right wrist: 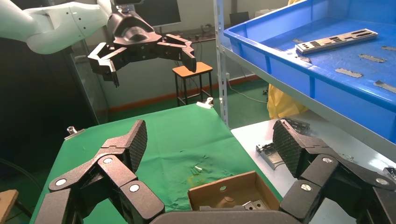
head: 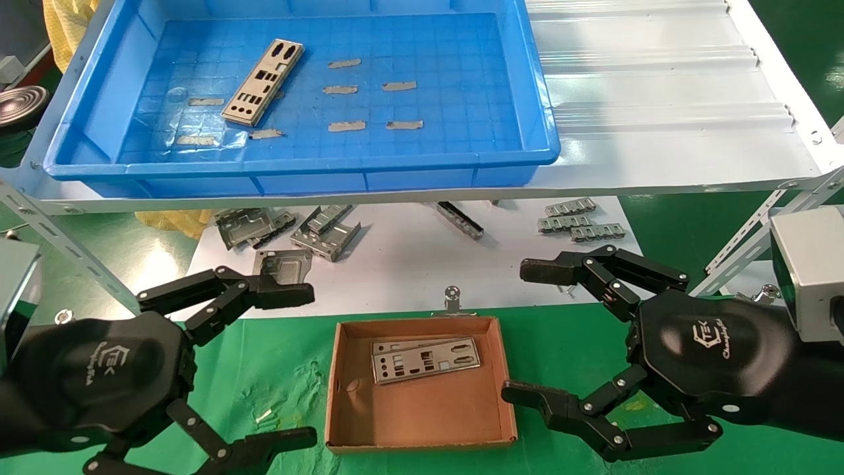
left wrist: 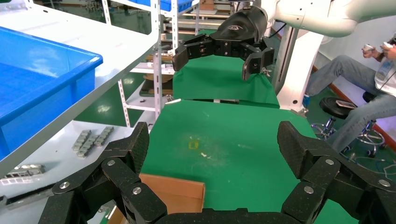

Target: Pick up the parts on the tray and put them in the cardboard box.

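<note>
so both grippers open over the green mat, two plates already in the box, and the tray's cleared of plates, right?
Not quite: the tray is not cleared. One plate lies on its gridded floor among the tape strips, as the head view shows. The rest holds: left gripper and right gripper are both open over the green mat, and two plates lie stacked in the cardboard box.

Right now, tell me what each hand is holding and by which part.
Nothing is held. The left hand and the right hand are both open and empty, on either side of the cardboard box.
</note>
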Controlling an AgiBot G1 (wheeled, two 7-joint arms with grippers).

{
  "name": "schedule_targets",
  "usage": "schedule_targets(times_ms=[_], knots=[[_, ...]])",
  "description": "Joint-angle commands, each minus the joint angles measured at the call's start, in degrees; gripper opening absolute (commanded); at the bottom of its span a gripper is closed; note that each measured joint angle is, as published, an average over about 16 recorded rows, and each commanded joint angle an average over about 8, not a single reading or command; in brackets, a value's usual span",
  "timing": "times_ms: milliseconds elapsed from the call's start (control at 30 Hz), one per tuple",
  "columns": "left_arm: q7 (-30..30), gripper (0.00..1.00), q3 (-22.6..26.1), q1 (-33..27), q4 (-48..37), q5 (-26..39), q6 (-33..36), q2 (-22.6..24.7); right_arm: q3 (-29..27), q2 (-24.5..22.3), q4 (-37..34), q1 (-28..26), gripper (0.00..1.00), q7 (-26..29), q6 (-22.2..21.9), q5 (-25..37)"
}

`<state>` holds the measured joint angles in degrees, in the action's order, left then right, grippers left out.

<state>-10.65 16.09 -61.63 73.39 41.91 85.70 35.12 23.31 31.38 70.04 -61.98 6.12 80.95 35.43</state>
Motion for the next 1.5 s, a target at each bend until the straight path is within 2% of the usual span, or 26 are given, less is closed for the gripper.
schedule_targets(times_ms=[33, 1500], knots=[[0.0, 1.0, 0.0, 0.0, 0.0, 0.0, 0.0, 0.0, 0.0, 0.0, 0.0, 0.0, 1.0, 0.0, 0.0, 0.0], [0.0, 1.0, 0.0, 0.0, 0.0, 0.0, 0.0, 0.0, 0.0, 0.0, 0.0, 0.0, 1.0, 0.0, 0.0, 0.0]])
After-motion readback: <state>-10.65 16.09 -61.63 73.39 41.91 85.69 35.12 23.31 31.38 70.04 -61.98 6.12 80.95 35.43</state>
